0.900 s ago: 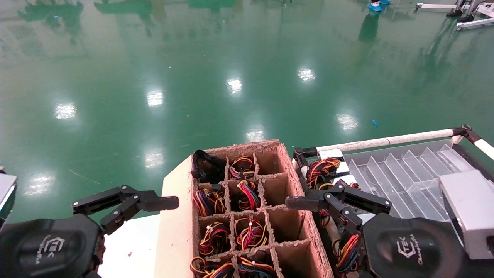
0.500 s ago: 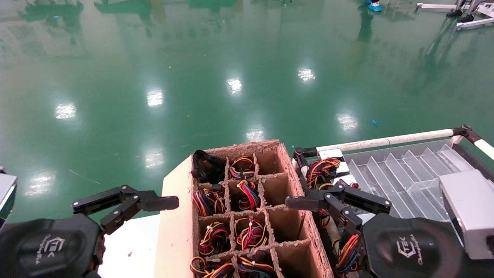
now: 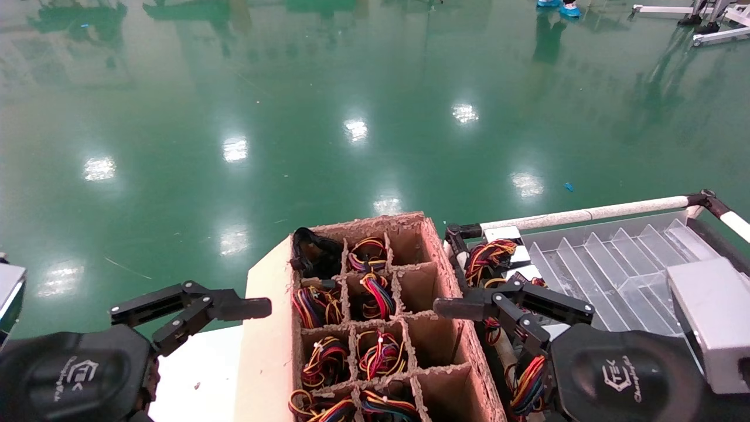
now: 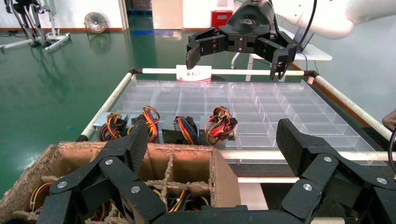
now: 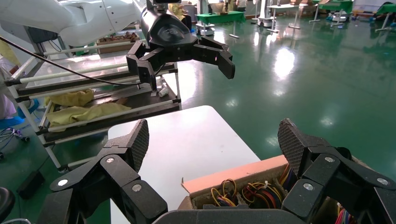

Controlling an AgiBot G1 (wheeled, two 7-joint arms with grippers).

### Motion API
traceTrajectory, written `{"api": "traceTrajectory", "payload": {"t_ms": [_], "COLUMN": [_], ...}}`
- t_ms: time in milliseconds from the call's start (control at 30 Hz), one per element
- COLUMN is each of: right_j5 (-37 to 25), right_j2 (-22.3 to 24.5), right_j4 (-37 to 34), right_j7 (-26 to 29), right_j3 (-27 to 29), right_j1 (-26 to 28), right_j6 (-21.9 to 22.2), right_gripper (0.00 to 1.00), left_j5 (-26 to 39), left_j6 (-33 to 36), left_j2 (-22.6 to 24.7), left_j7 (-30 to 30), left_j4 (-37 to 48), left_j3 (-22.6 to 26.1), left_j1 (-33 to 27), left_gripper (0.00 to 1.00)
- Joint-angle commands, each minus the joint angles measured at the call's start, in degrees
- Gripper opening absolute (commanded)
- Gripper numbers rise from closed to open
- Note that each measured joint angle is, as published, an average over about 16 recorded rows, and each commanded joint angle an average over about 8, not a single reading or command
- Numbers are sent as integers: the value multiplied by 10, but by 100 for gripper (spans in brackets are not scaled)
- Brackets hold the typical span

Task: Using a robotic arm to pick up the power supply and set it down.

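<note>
Beside the cardboard crate (image 3: 375, 328) of power supplies (image 3: 375, 296), right gripper (image 3: 498, 305) and left gripper (image 3: 193, 308) hover, fingers spread, holding nothing.

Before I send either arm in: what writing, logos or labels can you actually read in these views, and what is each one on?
"TEK": embossed logo on the left gripper wrist housing; the smaller line beneath is too small to read.
"TEK": the same logo on the right gripper wrist housing; smaller line unreadable.
White card with red characters on the tray rail, left wrist view: too small to read.
Nothing else is legible.
</note>
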Motion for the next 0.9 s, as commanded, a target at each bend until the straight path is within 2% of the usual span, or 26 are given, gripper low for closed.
{"api": "traceTrajectory", "payload": {"t_ms": [33, 100, 133, 533, 567, 800, 833, 900], "right_j5": [0, 0, 0, 0, 0, 0, 0, 0], "right_j2": [0, 0, 0, 0, 0, 0, 0, 0], "right_j4": [0, 0, 0, 0, 0, 0, 0, 0], "right_j7": [0, 0, 0, 0, 0, 0, 0, 0], "right_j3": [0, 0, 0, 0, 0, 0, 0, 0], "right_j1": [0, 0, 0, 0, 0, 0, 0, 0], "right_j6": [0, 0, 0, 0, 0, 0, 0, 0], "right_gripper": [96, 96, 100, 100, 100, 100, 100, 100], "left_j5": [0, 0, 0, 0, 0, 0, 0, 0], "left_j6": [0, 0, 0, 0, 0, 0, 0, 0], "left_j2": [0, 0, 0, 0, 0, 0, 0, 0], "left_j7": [0, 0, 0, 0, 0, 0, 0, 0], "left_j4": [0, 0, 0, 0, 0, 0, 0, 0], "left_j3": [0, 0, 0, 0, 0, 0, 0, 0], "left_j1": [0, 0, 0, 0, 0, 0, 0, 0], "left_gripper": [100, 100, 100, 100, 97, 10, 0, 0]}}
